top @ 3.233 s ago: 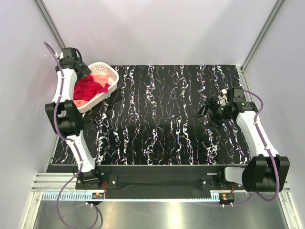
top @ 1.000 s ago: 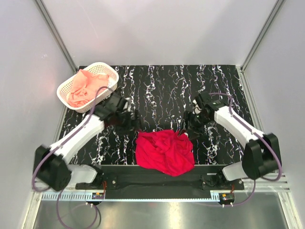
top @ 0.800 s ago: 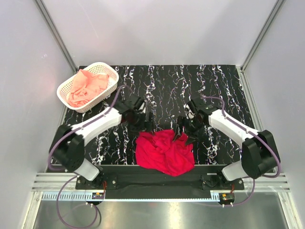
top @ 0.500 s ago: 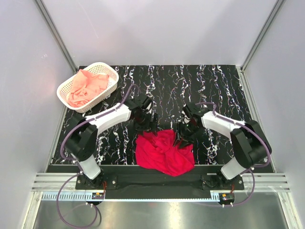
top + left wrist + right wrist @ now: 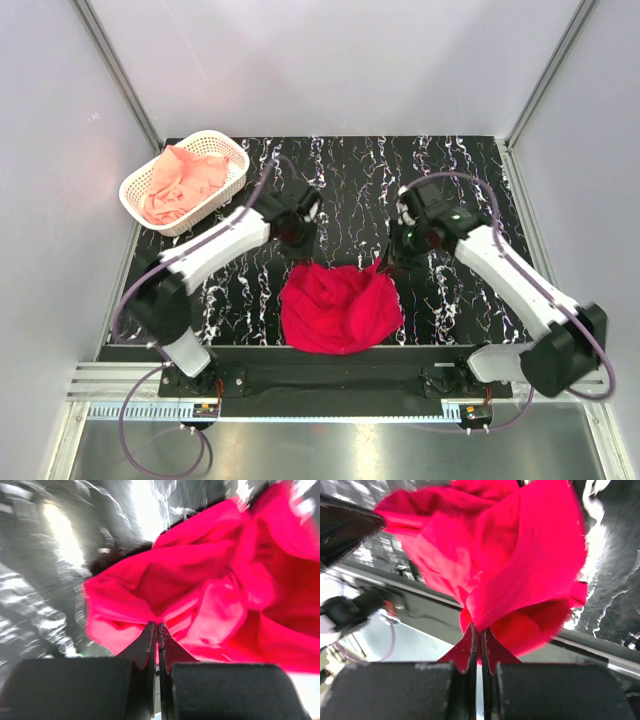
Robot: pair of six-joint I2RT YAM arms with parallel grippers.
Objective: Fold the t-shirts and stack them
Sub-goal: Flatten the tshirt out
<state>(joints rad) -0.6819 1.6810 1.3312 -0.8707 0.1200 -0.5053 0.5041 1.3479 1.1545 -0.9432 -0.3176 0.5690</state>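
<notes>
A second ago both pincers stood open, closing in on the far edge of the crumpled heap. Now each has snapped shut on cloth. The left pincer has its two fingers pressed together on a fold of the plain crimson red cloth t-shirt. The right pincer is clamped the same way on another fold. From above, the left pincer grips at about 11 o'clock of the heap and the right pincer at about 1 o'clock.

The heap has also changed shape. Its far edge is now drawn into a straighter line between the two grips, and the cloth below them bellies toward 6 o'clock. In both wrist views the shirt hangs away from the fingertips, so it looks at least partly raised off the black white-veined counter. How much of it still rests there I cannot tell.

My reading is that the pick is made and the spreading step is beginning. The shirt remains bunched with no fold in it, so the task is early. The two grips sit close together. Whether they hold shoulders, hem or only loose folds cannot be made out.

The white plastic lattice basket sits at 10 o'clock on the counter, close beside the left arm and well apart from the right one. A few seconds ago the red shirt lay in it on top. Now it holds only the pale salmon-pink cloth t-shirt, crumpled and untouched. The red shirt is at 6 o'clock, near the counter's front edge.
</notes>
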